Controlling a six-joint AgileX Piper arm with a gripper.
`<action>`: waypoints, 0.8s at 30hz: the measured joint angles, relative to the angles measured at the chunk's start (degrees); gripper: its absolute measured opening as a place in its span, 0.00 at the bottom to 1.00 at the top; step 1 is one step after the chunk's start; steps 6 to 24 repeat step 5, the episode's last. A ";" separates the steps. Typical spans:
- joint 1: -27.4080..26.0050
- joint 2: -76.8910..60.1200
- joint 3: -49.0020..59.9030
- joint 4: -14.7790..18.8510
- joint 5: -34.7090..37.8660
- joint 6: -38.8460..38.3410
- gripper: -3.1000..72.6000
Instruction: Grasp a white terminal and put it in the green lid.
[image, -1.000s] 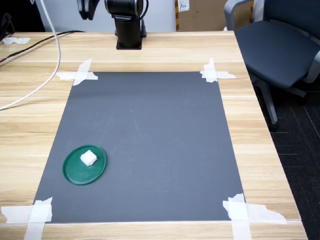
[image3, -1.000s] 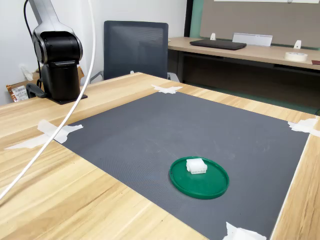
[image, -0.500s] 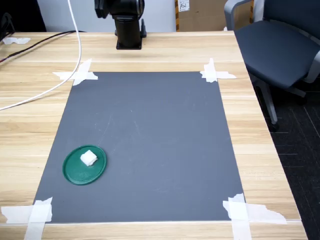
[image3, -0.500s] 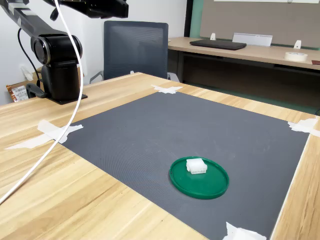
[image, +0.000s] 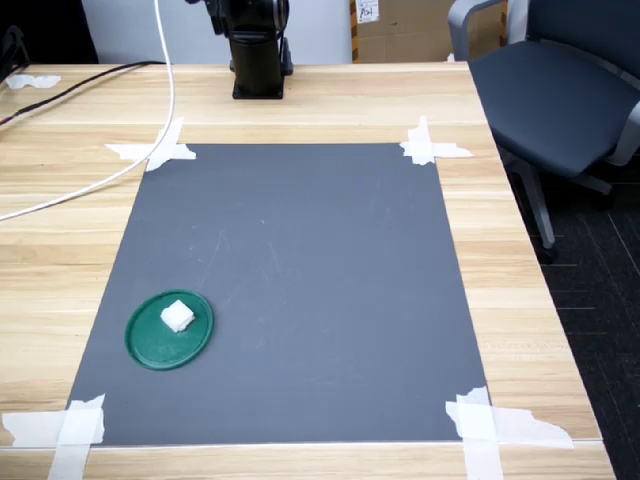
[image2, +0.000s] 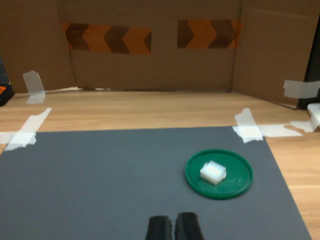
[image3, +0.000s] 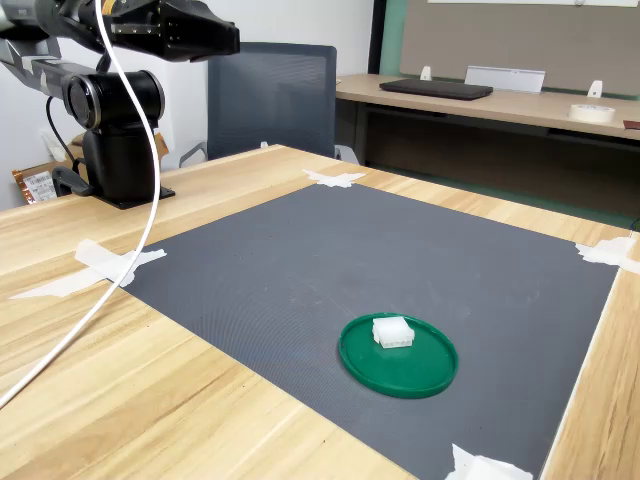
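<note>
Black two-finger gripper (image2: 173, 227) held high over far end of dark grey mat (image: 300, 290), near arm base; fingertips nearly touching, nothing between them. Small white blocky plastic terminal (image2: 213, 172) sits inside flat round dark-green plastic lid (image2: 240, 172), well ahead of gripper and apart from it, on mat near taped corner. In both exterior views terminal (image3: 393, 331) rests off-centre in lid (image3: 420, 375). White cable (image3: 120, 240) hangs from arm onto wooden table (image: 520, 290).

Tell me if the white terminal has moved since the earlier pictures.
No. In both exterior views the white terminal sits at the same spot inside the green lid, which keeps its place near the taped mat corner.
</note>
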 joint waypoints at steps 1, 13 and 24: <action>0.00 -0.65 0.74 0.00 0.00 0.00 0.00; 0.00 -2.24 2.20 0.00 0.65 0.00 0.00; 0.00 -2.24 2.20 0.00 0.65 0.00 0.00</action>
